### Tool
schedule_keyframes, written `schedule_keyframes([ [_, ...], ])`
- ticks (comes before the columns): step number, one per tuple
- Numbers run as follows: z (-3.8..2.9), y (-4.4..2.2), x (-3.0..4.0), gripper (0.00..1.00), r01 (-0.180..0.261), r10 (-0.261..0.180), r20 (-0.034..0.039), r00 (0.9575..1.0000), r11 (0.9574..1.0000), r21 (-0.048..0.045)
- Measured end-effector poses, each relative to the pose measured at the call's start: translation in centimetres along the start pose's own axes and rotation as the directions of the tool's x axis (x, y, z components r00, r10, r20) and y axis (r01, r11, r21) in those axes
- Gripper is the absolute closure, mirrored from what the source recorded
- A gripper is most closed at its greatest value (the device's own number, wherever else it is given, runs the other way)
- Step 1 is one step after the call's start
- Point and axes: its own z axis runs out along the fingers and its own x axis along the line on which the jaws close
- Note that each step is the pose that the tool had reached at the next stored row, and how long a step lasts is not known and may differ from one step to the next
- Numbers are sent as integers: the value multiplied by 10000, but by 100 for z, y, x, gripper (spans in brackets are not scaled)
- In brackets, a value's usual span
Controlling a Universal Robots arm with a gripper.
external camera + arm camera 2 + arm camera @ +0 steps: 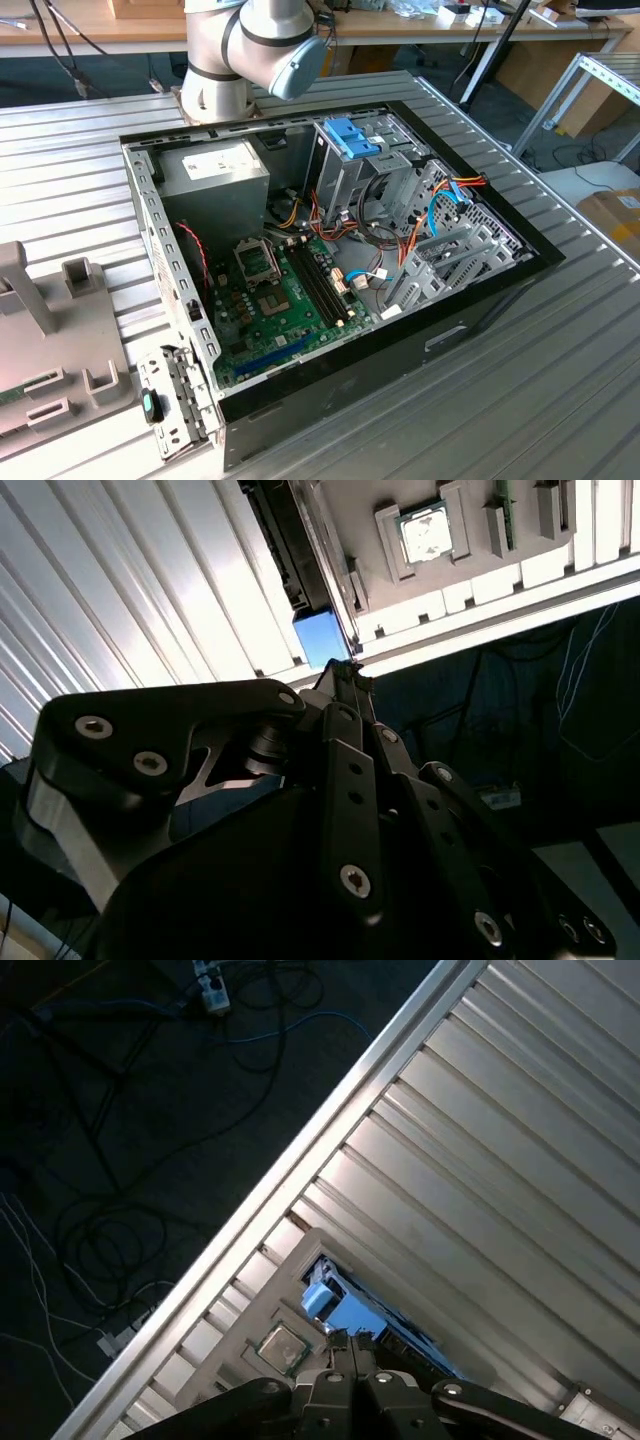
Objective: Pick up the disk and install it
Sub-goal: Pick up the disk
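Fingers pinched narrow, my tips well above the disk, which sits in the grey fixture by the worktop edge. I haven't gripped it. Installing into the computer case is all still ahead.

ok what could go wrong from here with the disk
The disk sits at a grey fixture by the table edge; a slip could drop it to the floor. The gripper is well above the chip beside it but might knock it on the way down. Loose cables near the drive cage could snag the disk.
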Motion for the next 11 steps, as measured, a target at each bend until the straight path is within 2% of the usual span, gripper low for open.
schedule_keyframes([
  [11,0,0,0,89,551,-550,-27,9985,9985,5],
])
